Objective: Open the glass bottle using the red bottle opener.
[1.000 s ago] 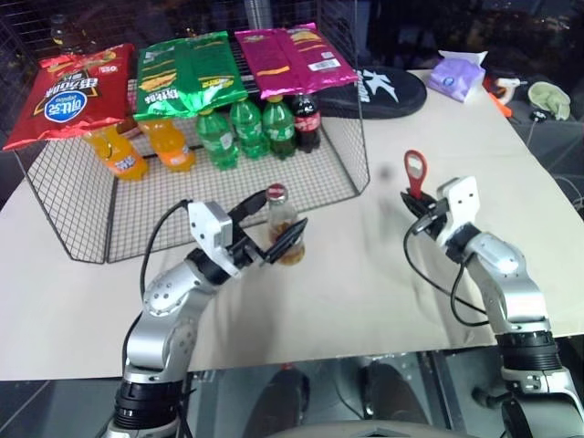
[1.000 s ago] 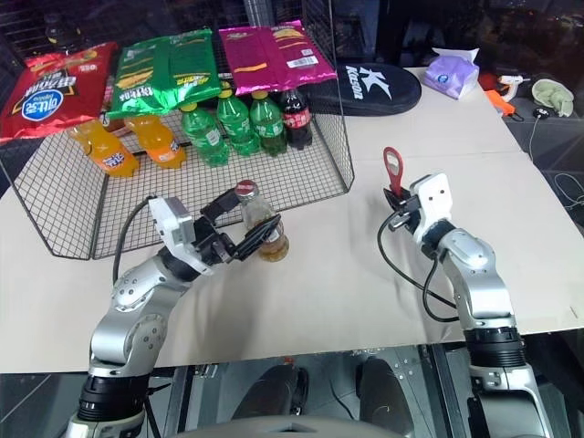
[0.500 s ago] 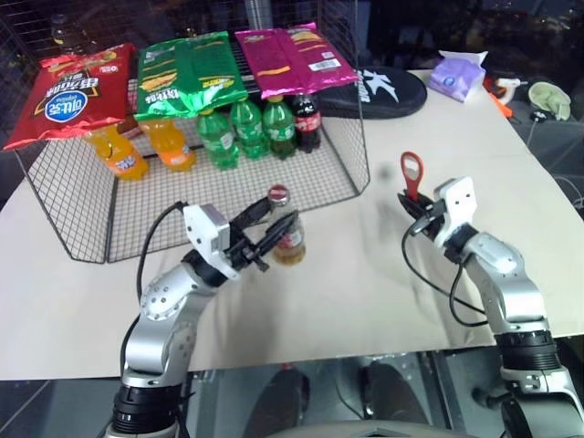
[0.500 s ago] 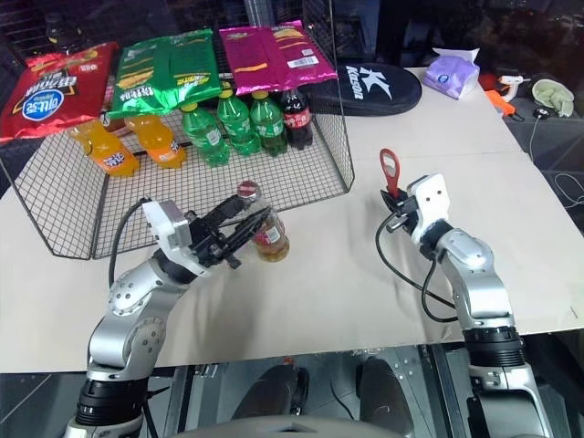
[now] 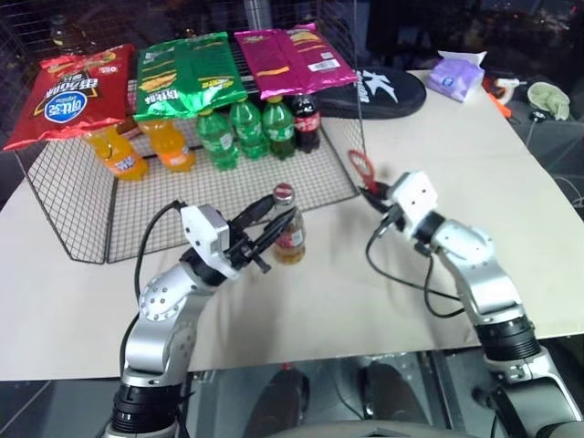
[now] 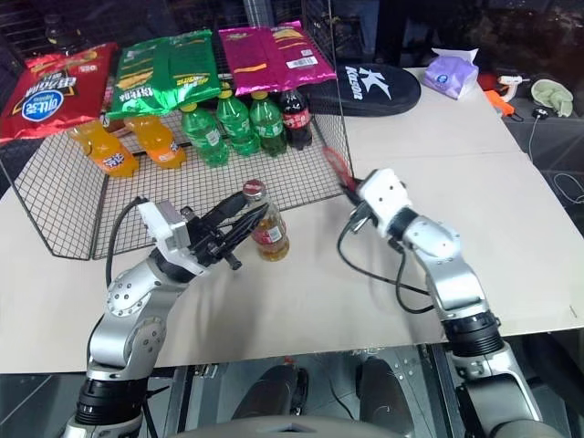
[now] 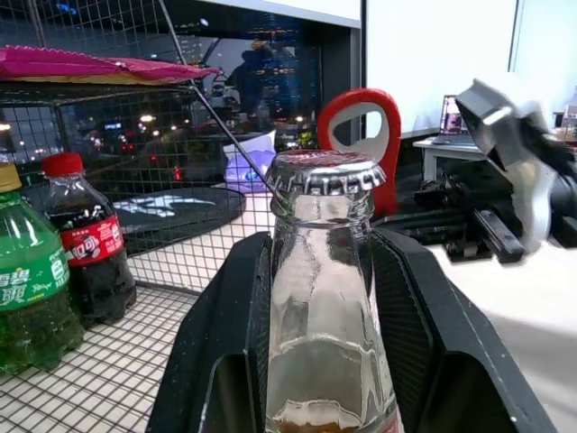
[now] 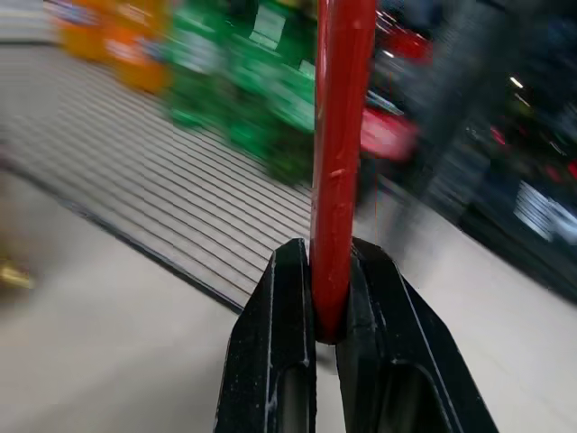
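Glass bottle [image 5: 289,233], small and clear with amber-yellow liquid, a red label and a crimped red metal cap [image 7: 326,171], stands upright on the counter [image 5: 383,301], just outside the front edge of the wire mesh rack [image 5: 182,205], roughly mid-counter.

Left end effector [image 5: 269,239] is clamped on the bottle: in the left wrist view its two black fingers [image 7: 221,334] press the glass on both sides below the neck. Likely reason: a grip low on the shoulder braces the bottle against tipping and leaves the cap and neck free for the tool.

Right end effector [image 8: 326,338] is closed on the red bottle opener [image 5: 362,166], a flat red tool with an oval ring head. It pinches the slim handle end, so the ring head sticks out ahead of the fingers (sensible, since that end must hook the cap). Opener held in the air near the rack's front right corner, to the right of the bottle and apart from it; in the left wrist view the ring head shows behind the cap, not touching it.

Cap still seated, so prying not yet begun. Judged step: bringing the opener to the cap. Next move calls for the ring to slip over the crimped rim.

Green plastic soda bottles [image 5: 239,128] and orange ones [image 5: 119,151] sit inside the rack, snack bags [image 5: 182,73] on top; none involved.
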Controlling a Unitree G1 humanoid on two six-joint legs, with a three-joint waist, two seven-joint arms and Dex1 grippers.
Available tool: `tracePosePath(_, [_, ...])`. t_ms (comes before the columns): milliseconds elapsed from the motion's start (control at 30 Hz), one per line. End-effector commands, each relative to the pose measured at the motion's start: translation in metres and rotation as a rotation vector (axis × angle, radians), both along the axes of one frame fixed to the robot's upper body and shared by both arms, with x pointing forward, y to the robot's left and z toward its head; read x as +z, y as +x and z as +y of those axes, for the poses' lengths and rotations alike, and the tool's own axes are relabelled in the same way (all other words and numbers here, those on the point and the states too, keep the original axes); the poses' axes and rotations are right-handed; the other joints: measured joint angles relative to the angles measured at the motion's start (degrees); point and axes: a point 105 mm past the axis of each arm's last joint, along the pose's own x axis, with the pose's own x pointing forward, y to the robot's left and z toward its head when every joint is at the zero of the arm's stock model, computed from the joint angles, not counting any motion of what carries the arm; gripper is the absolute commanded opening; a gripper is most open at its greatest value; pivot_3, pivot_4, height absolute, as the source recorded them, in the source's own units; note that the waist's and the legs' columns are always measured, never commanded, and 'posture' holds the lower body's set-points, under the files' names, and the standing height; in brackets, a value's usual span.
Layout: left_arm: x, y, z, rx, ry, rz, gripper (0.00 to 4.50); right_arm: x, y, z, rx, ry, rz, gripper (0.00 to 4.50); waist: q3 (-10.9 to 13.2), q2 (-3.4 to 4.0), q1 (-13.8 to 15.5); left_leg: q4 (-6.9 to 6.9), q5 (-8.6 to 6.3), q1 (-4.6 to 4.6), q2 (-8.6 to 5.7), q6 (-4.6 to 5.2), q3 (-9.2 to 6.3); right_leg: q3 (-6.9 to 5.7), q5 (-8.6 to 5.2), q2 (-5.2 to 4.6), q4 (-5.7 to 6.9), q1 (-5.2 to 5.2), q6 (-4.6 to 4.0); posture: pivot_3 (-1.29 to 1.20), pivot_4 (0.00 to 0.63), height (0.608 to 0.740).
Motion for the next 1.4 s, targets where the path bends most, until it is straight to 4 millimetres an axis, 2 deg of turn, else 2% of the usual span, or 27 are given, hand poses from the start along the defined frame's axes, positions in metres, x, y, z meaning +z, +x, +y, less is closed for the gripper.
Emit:
tracePosePath(33, [-0.008,0.0,0.001,0.011,0.037,0.027,1.14,0.02,-0.006,0.009,0.032,-0.026,-0.114,0.26,0.0,-0.01,0.2,0.0,0.0,0.0,-0.01,0.0,0.0,0.0,0.0,0.0,-0.01,0.01,0.0,0.0,0.15,0.74])
tracePosePath(167, [-0.009,0.002,0.003,0.019,0.038,0.031,1.14,0.023,-0.009,0.022,0.054,-0.096,-0.205,0.26,0.0,0.0,0.0,-0.01,0.0,0.02,0.01,0.0,0.0,0.0,0.0,0.02,0.0,0.01,0.0,0.0,0.15,0.74])
tracePosePath(267, [-0.009,0.002,0.002,0.019,0.042,0.032,1.14,0.018,-0.011,0.033,0.077,-0.159,-0.255,0.26,0.0,0.0,-0.1,-0.02,0.0,0.04,0.02,-0.01,0.01,0.0,0.0,0.03,0.0,0.0,0.0,0.0,0.15,0.74])
tracePosePath(600, [-0.011,0.004,0.001,0.014,0.048,0.038,1.14,0.018,-0.017,0.062,0.137,-0.229,-0.385,0.26,0.0,-0.01,-0.1,-0.02,0.0,0.04,0.0,-0.01,0.01,0.0,0.0,0.03,0.0,0.0,0.0,0.0,0.15,0.74])
tracePosePath(700, [-0.011,0.004,0.0,0.011,0.045,0.042,1.14,0.022,-0.018,0.064,0.135,-0.237,-0.442,0.26,0.0,-0.01,-0.1,-0.02,0.0,0.04,0.01,-0.01,0.01,-0.01,0.0,0.03,0.0,0.01,0.0,0.0,0.15,0.74])
tracePosePath(967, [-0.009,0.005,0.001,0.014,0.042,0.044,1.14,0.006,-0.011,0.065,0.117,-0.281,-0.527,0.26,0.0,-0.01,-0.2,-0.02,0.01,0.07,0.0,-0.01,0.03,0.01,0.0,0.03,0.0,0.02,0.0,0.0,0.15,0.74])
tracePosePath(1200, [-0.009,0.006,0.003,0.01,0.044,0.051,1.14,0.007,-0.013,0.081,0.142,-0.262,-0.623,0.26,0.0,-0.01,-0.3,-0.02,0.01,0.11,0.0,-0.01,0.04,0.02,0.0,0.04,0.01,0.05,0.0,0.0,0.15,0.74])
tracePosePath(1400, [-0.006,0.008,0.003,0.014,0.031,0.051,1.14,0.009,-0.015,0.086,0.157,-0.257,-0.672,0.26,0.0,-0.01,-0.3,-0.02,0.01,0.14,0.01,-0.02,0.03,0.03,0.0,0.05,0.02,0.08,0.0,0.0,0.15,0.74])
